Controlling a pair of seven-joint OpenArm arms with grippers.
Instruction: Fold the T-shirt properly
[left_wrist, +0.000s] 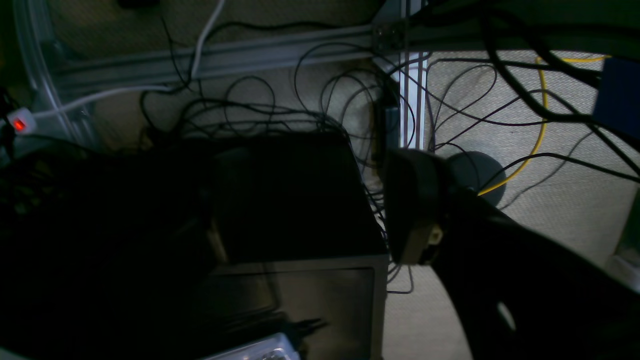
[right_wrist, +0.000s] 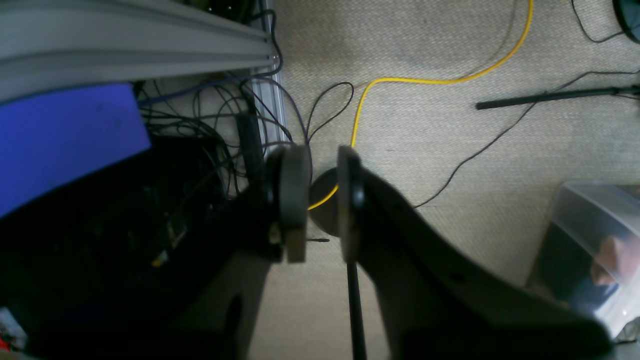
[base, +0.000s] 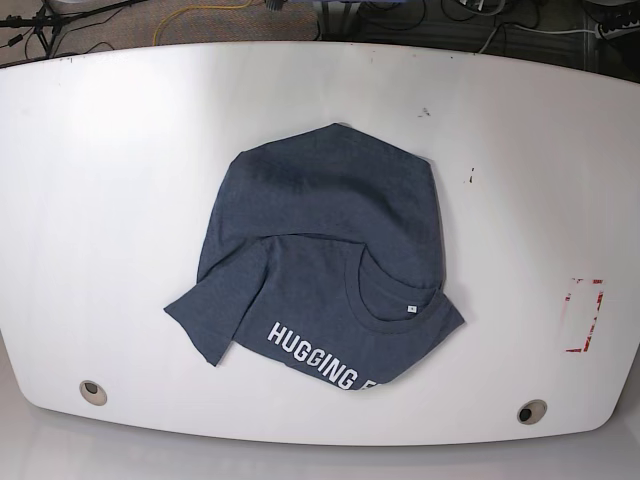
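A: Where is the shirt (base: 330, 260)?

B: On the white table (base: 110, 160), about mid-width and toward the near edge. It lies bunched and half folded: a sleeve pokes out to the left, the lower half is folded under the body and spreads out on the far side, and the collar with its white tag and the lettering face up at the near right.

A: And the arms?

B: Neither shows over the table. Both wrist cameras look down at carpet and cables, well off the cloth. The right hand (right_wrist: 320, 200) carries nothing and its pads stand a narrow gap apart, nearly closed. The left hand (left_wrist: 415, 210) shows both pads, well apart; I judge it open and empty.

A: So how should the fold go?

B: My guess is it is barely started. I would begin at the left: pinch the sleeve's edge, draw it flat, then bring the other hand to the right hem. Grip one layer only, lift low, and smooth the bunched top before any crease, or the fold will set crooked.
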